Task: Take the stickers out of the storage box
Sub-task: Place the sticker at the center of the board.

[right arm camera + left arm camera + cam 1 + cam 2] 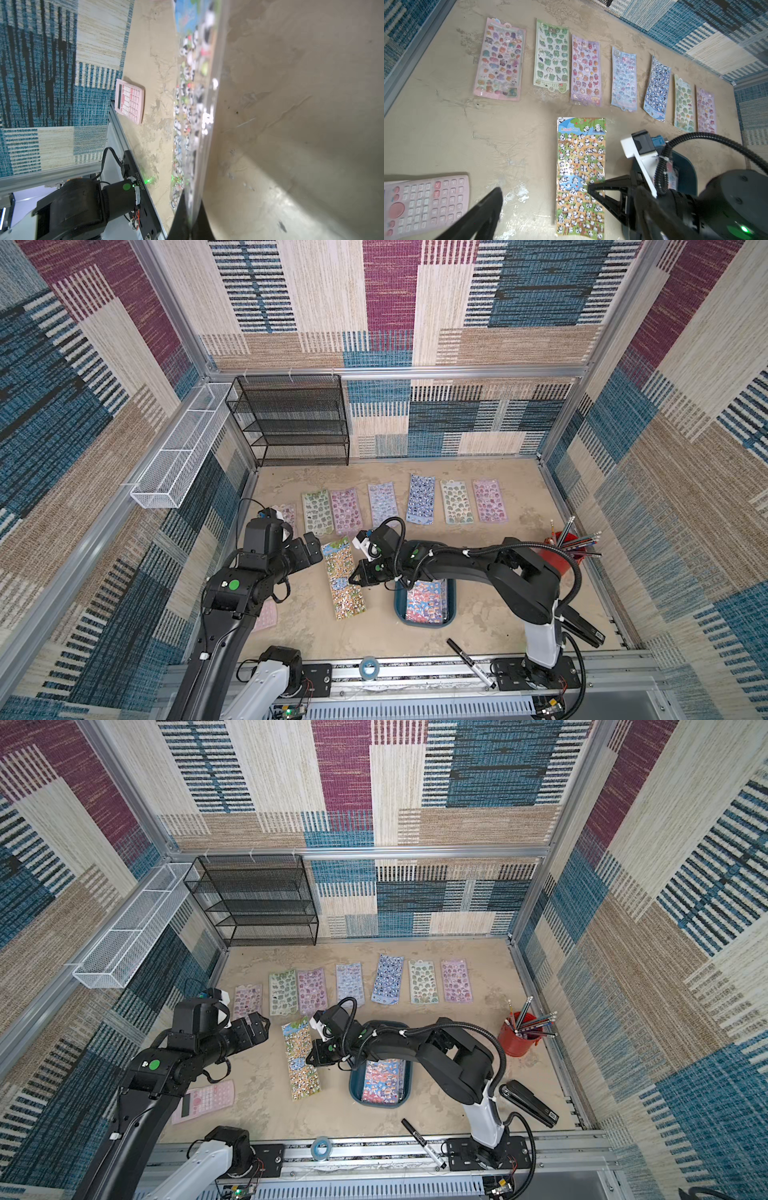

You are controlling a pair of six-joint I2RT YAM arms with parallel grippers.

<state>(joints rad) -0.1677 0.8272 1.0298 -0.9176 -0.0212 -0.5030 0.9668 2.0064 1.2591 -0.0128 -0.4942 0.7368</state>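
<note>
In storage box (452, 598): multicolour stickers (424, 605) | in red cup (513, 1045): pencils (536, 1021)

Pink calculator (203, 1100), black mesh rack (291, 418), white wire basket (183, 448), red pencil cup (515, 1043), stapler (528, 1103), marker (424, 1144), tape roll (322, 1147).

Panda sticker sheet (188, 99) between black fingers (178, 220)

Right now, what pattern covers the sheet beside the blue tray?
The sheet shows little pandas; left wrist view.
</note>
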